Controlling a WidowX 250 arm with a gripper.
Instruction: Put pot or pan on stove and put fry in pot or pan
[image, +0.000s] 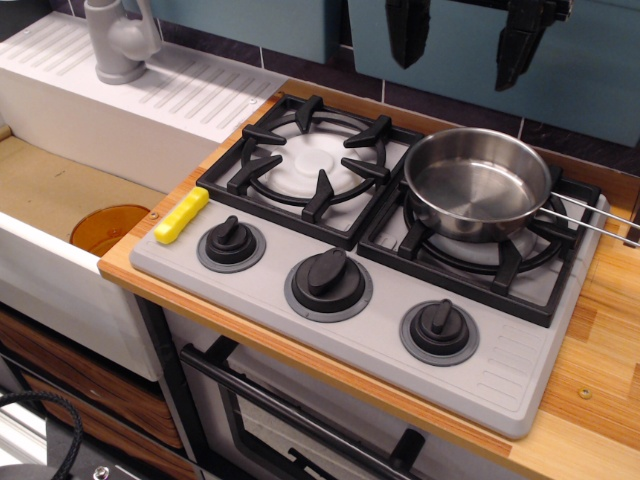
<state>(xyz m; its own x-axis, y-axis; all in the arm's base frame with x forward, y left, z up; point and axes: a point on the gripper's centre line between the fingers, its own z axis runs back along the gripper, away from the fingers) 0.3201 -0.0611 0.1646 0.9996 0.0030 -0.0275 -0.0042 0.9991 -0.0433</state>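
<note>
A toy kitchen fills the frame: a wooden desk (600, 400) runs from the upper middle down to the lower right, backed by dark tiles and teal panels along the top. On it lies the grey stove (400, 330), with two black grates, white burner discs and three black knobs in a row along its near edge. The steel pan (478, 182) sits on the right-hand grate, in the upper right of the frame, empty and shiny, its thin wire handle reaching out toward the right edge. The left-hand grate is bare. The yellow fry (181, 215) lies at the left corner of the stove, tilted, just beside the leftmost knob and well apart from the pan. To the left, a white sink (60, 270) holds a round orange disc (108, 228) at its bottom, and a grey faucet (120, 40) stands on the ribbed white drainboard in the upper left. At the top right, the gripper (465, 35) hangs above the pan, its two black fingers (523, 45) spread apart and holding nothing.
</note>
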